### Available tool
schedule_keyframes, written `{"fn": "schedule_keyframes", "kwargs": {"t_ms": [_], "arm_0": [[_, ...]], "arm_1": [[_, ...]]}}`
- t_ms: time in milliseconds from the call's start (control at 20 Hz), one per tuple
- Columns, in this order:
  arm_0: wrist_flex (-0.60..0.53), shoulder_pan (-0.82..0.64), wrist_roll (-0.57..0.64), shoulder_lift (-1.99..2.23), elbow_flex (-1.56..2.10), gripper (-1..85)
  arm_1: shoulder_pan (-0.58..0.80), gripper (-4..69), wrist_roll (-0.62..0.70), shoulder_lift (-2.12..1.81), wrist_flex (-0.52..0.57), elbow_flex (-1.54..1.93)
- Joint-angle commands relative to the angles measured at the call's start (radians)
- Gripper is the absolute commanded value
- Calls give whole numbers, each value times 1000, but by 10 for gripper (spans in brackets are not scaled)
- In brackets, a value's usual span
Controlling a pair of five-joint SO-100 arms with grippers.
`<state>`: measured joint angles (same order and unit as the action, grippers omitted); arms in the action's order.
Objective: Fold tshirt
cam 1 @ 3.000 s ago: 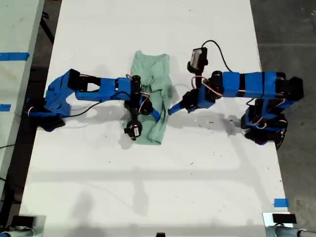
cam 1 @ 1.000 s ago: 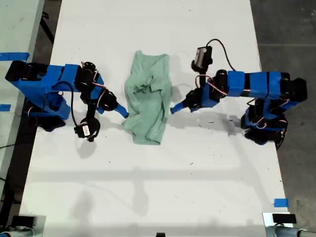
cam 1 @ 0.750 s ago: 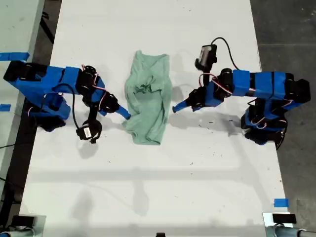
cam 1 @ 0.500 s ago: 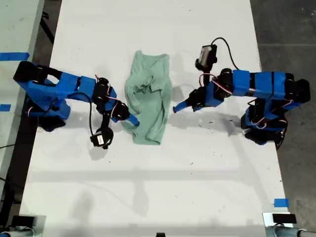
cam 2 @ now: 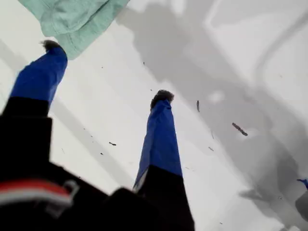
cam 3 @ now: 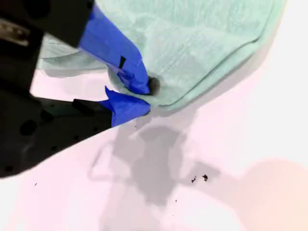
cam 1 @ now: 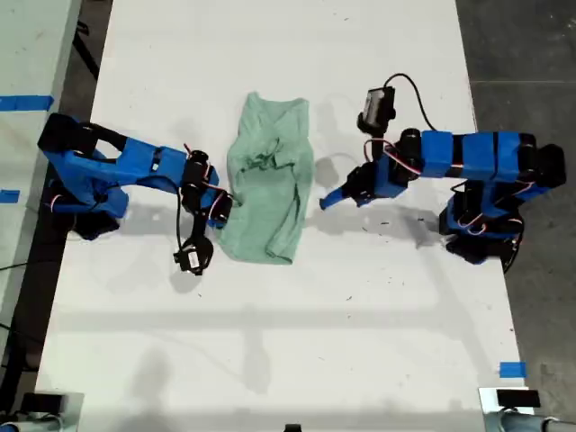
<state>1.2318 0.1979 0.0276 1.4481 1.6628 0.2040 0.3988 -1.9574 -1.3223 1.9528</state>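
Observation:
The pale mint-green tshirt [cam 1: 270,180] lies bunched in a narrow lengthwise strip at the middle of the white table [cam 1: 288,342]. My second gripper [cam 1: 222,211] reaches in from the exterior view's left, at the cloth's lower side edge. In the second wrist view this gripper [cam 3: 143,97] is shut on the tshirt's [cam 3: 207,38] folded edge. My first gripper [cam 1: 327,202] comes from the exterior view's right and stops a little short of the cloth. It stands open [cam 2: 105,70] over bare table, with a corner of the tshirt [cam 2: 72,19] just beyond one fingertip [cam 2: 48,46].
Both arm bases sit at the table's side edges in the exterior view, with dark floor [cam 1: 522,54] beyond the right one. A second pale surface with blue tape [cam 1: 25,102] lies at the exterior view's left. A blue tape patch [cam 1: 511,369] marks the table's lower right in that view.
My second gripper left the cloth, pulled back to the exterior view's left, then came in again lower down and shut on the tshirt's side edge. My first gripper drew slightly away.

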Motion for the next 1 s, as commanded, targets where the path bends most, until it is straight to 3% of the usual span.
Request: {"fn": "schedule_keyframes", "kwargs": {"t_ms": [0, 100, 300, 500, 650, 750, 950], "arm_0": [[149, 9, -9, 77, -187, 1], [198, 18, 0, 55, -301, 1], [169, 29, 54, -103, -546, 1], [-12, 26, 158, -270, -673, 10], [-63, 3, 176, -405, -678, 112], [-5, -11, 166, -482, -701, 326], [268, -8, 114, -321, -684, 362]], "arm_1": [[8, 331, -2, -55, 31, -9], [12, 331, 3, -55, 32, -5], [18, 331, 5, -58, 43, 18], [23, 331, 6, -61, 46, 23], [23, 331, 3, -69, 46, 34], [18, 331, -2, -80, 44, 38], [17, 331, -5, -109, 35, 51]]}}
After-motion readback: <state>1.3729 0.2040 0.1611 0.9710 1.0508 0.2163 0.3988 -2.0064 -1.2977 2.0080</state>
